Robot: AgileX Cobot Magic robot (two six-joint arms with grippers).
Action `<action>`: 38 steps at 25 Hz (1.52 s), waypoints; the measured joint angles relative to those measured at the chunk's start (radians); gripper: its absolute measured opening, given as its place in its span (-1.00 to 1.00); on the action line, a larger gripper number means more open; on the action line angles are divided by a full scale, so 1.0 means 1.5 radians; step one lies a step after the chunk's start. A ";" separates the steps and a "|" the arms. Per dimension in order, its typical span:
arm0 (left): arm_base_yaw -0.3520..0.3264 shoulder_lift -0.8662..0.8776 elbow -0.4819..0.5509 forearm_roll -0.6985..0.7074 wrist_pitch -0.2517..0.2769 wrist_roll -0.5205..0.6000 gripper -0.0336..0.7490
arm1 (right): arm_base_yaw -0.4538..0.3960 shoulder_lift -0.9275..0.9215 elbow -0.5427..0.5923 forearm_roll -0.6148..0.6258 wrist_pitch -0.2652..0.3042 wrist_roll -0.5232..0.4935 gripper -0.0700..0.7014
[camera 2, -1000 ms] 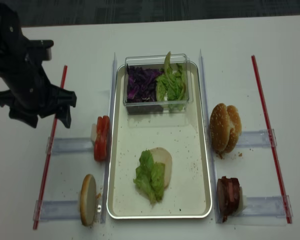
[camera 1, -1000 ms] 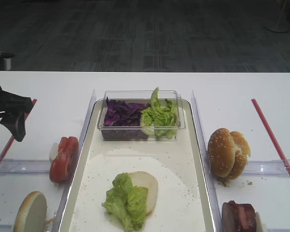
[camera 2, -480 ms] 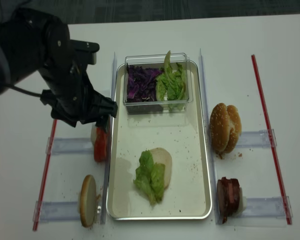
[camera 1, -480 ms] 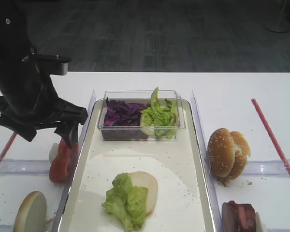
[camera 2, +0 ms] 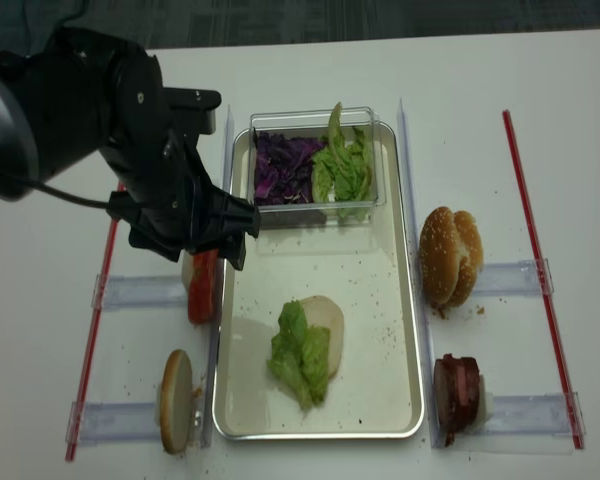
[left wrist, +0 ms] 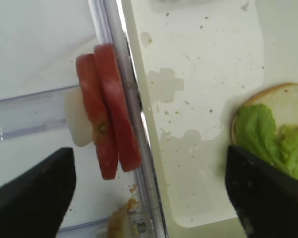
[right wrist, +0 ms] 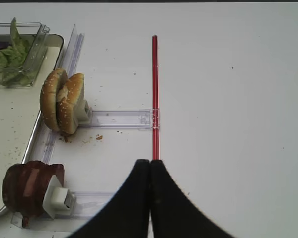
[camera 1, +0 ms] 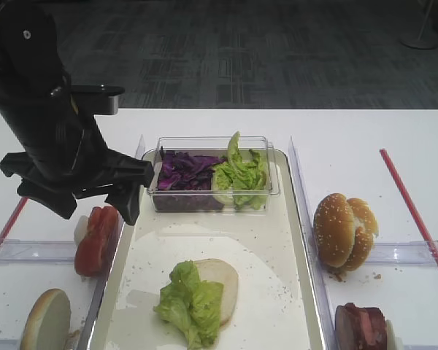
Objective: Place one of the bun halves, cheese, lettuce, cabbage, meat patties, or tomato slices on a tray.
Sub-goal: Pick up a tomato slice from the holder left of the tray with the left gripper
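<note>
two tomato slices [camera 1: 96, 238] stand on edge in a clear holder just off the left rim of the tray [camera 1: 295, 240], and the left tool [camera 1: 93, 203] hangs above them with its black fingers [left wrist: 32, 201] spread wide apart, holding nothing. in the left wrist view the red discs sit between those fingers, untouched.

on the tray's speckled floor, toward the near end, a bun half [camera 1: 216, 279] lies cut face up with a frilly lettuce leaf [camera 1: 190, 303] draped over its left side. at the far end of the tray a clear plastic tub [camera 1: 212, 173] holds shredded purple cabbage [camera 1: 185, 172] on the left and more lettuce on the right.

near the desk's front left corner another bun half [camera 1: 46, 321] stands on edge. along the right side of the tray, sesame bun halves [camera 1: 343, 230] stand upright in a holder, with meat patties [camera 1: 361, 327] nearer the front edge.

the right tool [right wrist: 149, 196] hovers over bare desk near the red strip [right wrist: 155, 94], its fingers pressed together.
</note>
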 joint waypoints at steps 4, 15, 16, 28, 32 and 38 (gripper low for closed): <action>0.000 0.000 0.000 -0.005 -0.003 -0.012 0.51 | 0.000 0.000 0.000 0.000 0.000 0.001 0.13; 0.000 0.050 -0.001 -0.018 -0.022 -0.017 0.44 | 0.000 0.000 0.000 0.000 0.000 0.001 0.13; 0.000 0.050 -0.001 -0.021 -0.025 -0.017 0.44 | 0.000 0.000 0.000 0.000 0.000 0.001 0.13; -0.001 0.087 -0.001 -0.043 -0.037 -0.003 0.39 | 0.000 0.000 0.000 0.000 0.000 0.001 0.13; -0.001 0.089 -0.001 -0.043 -0.041 -0.003 0.36 | 0.000 0.000 0.000 0.000 0.000 0.001 0.13; -0.001 0.099 -0.005 -0.043 -0.041 -0.001 0.31 | 0.000 0.000 0.000 0.000 0.000 0.001 0.13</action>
